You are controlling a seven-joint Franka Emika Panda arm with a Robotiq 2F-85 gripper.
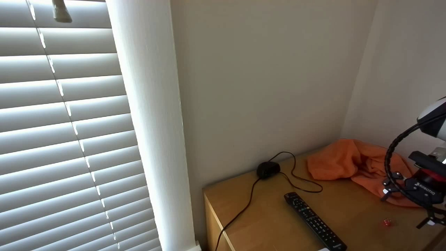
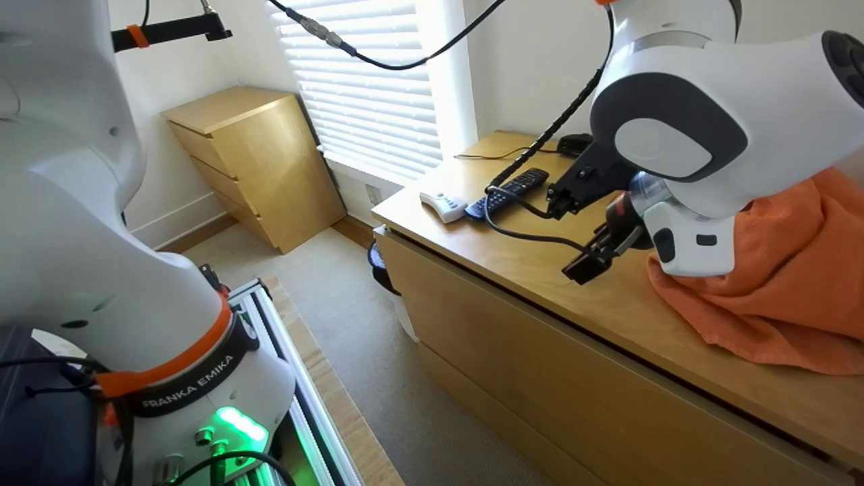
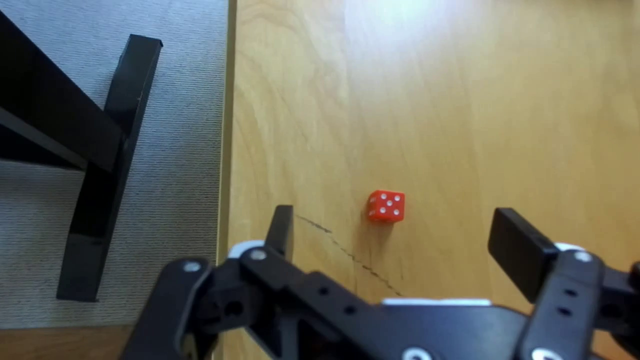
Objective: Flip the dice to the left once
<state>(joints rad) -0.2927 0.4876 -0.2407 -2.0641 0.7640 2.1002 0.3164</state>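
The red die with white pips (image 3: 386, 206) lies on the wooden dresser top. In the wrist view its upper face shows five pips, and a sliver of its left side shows. It is also in an exterior view (image 1: 387, 222), small, near the bottom right. My gripper (image 3: 393, 227) is open and empty. Its two black fingers are wide apart in the wrist view, with the die between them in the picture and touching neither. In the exterior views the gripper (image 1: 404, 210) (image 2: 587, 266) hovers above the dresser. The die is not visible behind the gripper in an exterior view.
The dresser's front edge (image 3: 227, 150) runs left of the die in the wrist view. An orange cloth (image 1: 362, 164) lies behind the gripper. A black remote (image 1: 315, 221), a white controller (image 2: 443, 206) and a black corded device (image 1: 268, 169) also sit on the dresser (image 2: 513, 263).
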